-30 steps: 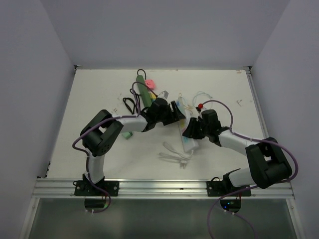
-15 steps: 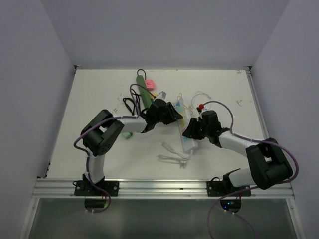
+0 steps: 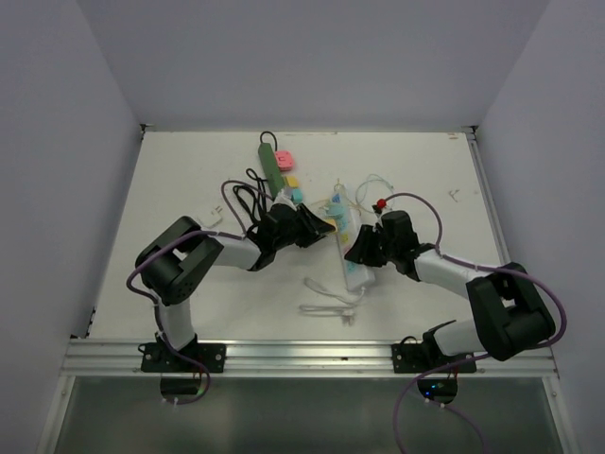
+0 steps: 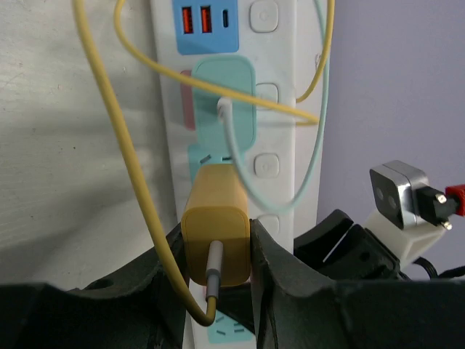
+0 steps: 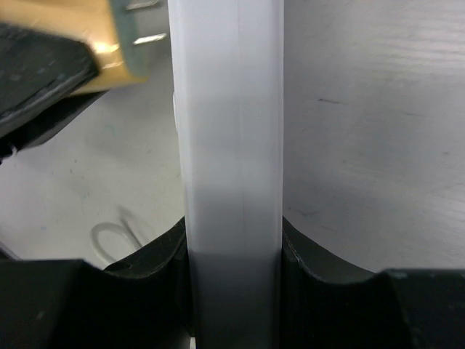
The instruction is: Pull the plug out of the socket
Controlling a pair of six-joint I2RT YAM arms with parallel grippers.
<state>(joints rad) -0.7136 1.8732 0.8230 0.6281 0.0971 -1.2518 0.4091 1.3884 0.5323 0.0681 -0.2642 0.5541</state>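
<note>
Near the middle of the surface (image 3: 189,180), the left hand (image 4: 216,251) stayed clamped on the yellow plug (image 4: 216,218) and had drawn back to the left over the last second, while the right hand (image 5: 234,247) kept its fingers pinched on either side of the white power strip (image 5: 232,131), pinning it in place. Seen from the right wrist, the plug's metal prongs (image 5: 151,38) showed bare beside the strip's edge, so I judged the plug had come free and hung just left of the strip. That left the pull itself done, with only carrying the plug clear and letting go remaining.
</note>
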